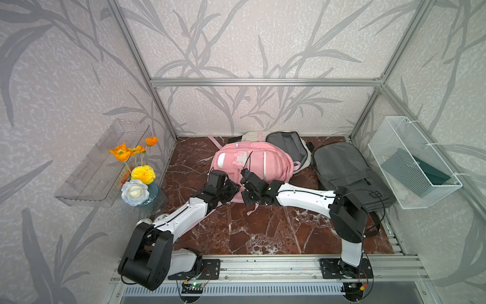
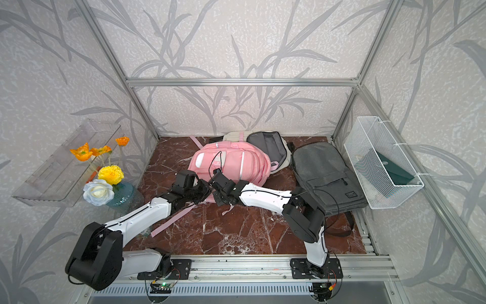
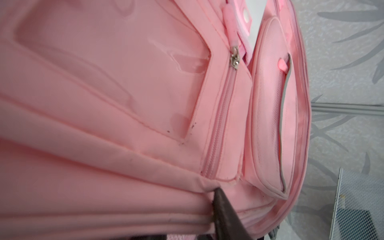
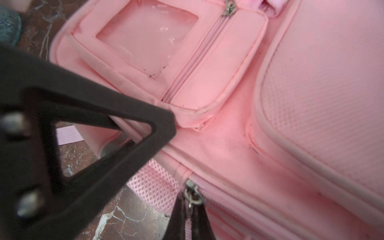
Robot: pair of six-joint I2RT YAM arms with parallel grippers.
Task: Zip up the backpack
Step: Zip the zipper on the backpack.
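Pink fabric backpack (image 1: 252, 160) on marbled bench (image 1: 249, 231)
Right hand (image 4: 190, 209) pinches metal zipper pull (image 4: 192, 195); left hand (image 1: 234, 188) touches a seam (image 3: 145, 158), closure unclear.

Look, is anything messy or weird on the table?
Yes. Behind the pink fabric backpack, the cream backpack lies unzipped, its grey lining gaping open. The pink one also has dark smudges by its clear plastic window, and a loose pink strap trails across the dark red marble tabletop.

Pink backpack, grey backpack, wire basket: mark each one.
pink backpack (image 1: 276, 163), a top view, front panel fabric.
grey backpack (image 1: 339, 163), a top view, upper fabric panel.
wire basket (image 1: 389, 171), a top view, mesh side wall.
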